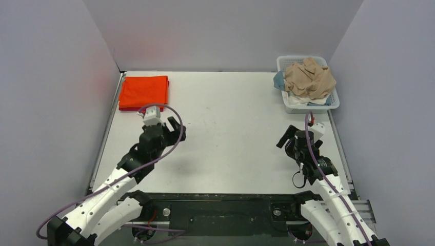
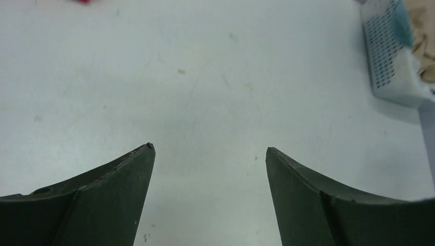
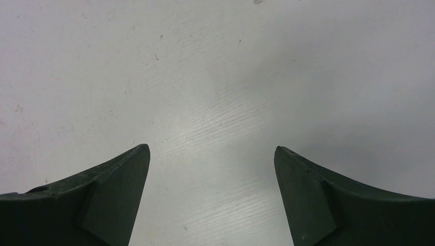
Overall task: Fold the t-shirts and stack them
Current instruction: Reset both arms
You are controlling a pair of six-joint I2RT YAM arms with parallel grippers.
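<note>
Lying folded: one orange-red t-shirt (image 1: 143,92), a smooth flat rectangle, well left of the basket.
Basket (image 1: 313,108): one, white perforated plastic.
Inside basket: crumpled tan t-shirt (image 1: 309,78) on top of blue cloth (image 1: 278,79) and white cloth (image 1: 308,101).
Left tool (image 1: 176,128): dark fingers spread over the matte white desk (image 1: 236,133).
Right tool (image 1: 285,138): spread, near the basket.

Table (image 1: 236,118): folded t-shirt (image 1: 143,92) at far left corner; basket (image 1: 313,108) at far right corner, heap of t-shirts (image 1: 309,78) in it. Just near of the folded t-shirt, left gripper (image 1: 176,128); near of the basket, right gripper (image 1: 286,138).
</note>
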